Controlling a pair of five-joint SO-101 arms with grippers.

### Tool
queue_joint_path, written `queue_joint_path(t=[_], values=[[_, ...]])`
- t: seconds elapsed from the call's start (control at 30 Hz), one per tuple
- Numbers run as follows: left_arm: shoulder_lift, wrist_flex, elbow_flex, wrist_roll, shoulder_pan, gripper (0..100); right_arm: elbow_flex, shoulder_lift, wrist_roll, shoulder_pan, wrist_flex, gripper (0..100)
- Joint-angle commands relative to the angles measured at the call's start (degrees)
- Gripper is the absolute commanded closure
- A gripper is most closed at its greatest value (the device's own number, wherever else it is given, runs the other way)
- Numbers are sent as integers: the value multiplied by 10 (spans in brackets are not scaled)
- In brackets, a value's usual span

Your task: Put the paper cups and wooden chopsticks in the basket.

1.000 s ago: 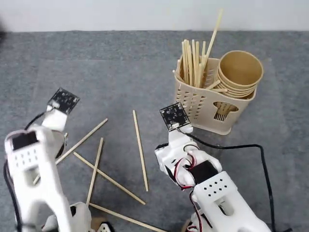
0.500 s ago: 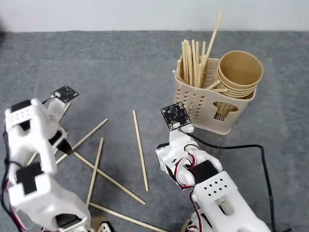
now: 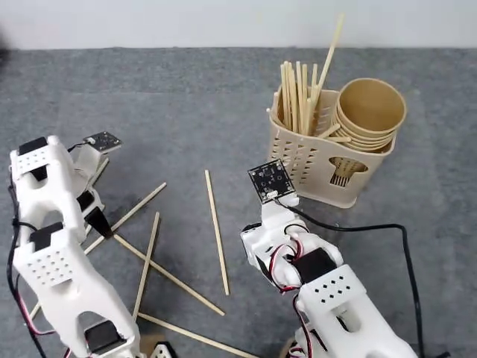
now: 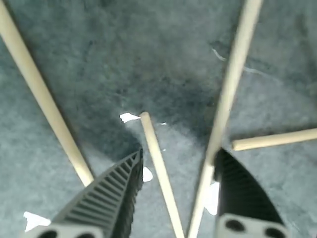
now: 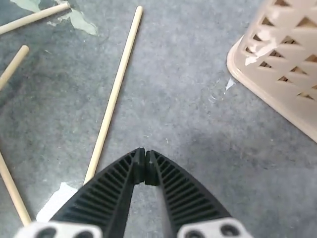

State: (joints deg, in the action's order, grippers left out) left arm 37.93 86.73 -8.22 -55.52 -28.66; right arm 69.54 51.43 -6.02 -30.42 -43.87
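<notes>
Several wooden chopsticks lie loose on the grey mat, among them a long chopstick (image 3: pixel 216 231) and a crossed pair (image 3: pixel 153 265). The beige basket (image 3: pixel 328 175) stands at the back right, holding upright chopsticks (image 3: pixel 298 97) and stacked paper cups (image 3: pixel 370 112). My left gripper (image 4: pixel 179 154) is open and low over the mat. One chopstick end (image 4: pixel 156 153) lies between its fingers, and another chopstick (image 4: pixel 230 94) runs along one finger. My right gripper (image 5: pixel 145 151) is shut on nothing, hovering beside a chopstick (image 5: pixel 114 94) and a short way from the basket's corner (image 5: pixel 282 64).
The left arm (image 3: pixel 48 224) bends over the chopsticks at the left edge. The right arm (image 3: pixel 298 261) and its black cable (image 3: pixel 387 227) sit in front of the basket. Open mat stretches across the back left.
The left arm has folded forward and lowered its gripper onto the chopsticks at the left. The right arm and the basket have not moved.
</notes>
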Motion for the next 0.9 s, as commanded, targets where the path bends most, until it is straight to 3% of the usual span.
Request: queue_joint_path(t=[0.0, 0.17, 0.43, 0.87], values=[[40, -5, -26, -10, -2, 862, -5, 2, -4, 7, 11, 983], [63, -5, -25, -9, 26, 988, -5, 2, -4, 7, 11, 983], [52, -3, -26, 31, 51, 988, -5, 3, -4, 7, 10, 983], [-155, 136, -23, 34, 93, 988, -5, 5, -5, 7, 7, 983]])
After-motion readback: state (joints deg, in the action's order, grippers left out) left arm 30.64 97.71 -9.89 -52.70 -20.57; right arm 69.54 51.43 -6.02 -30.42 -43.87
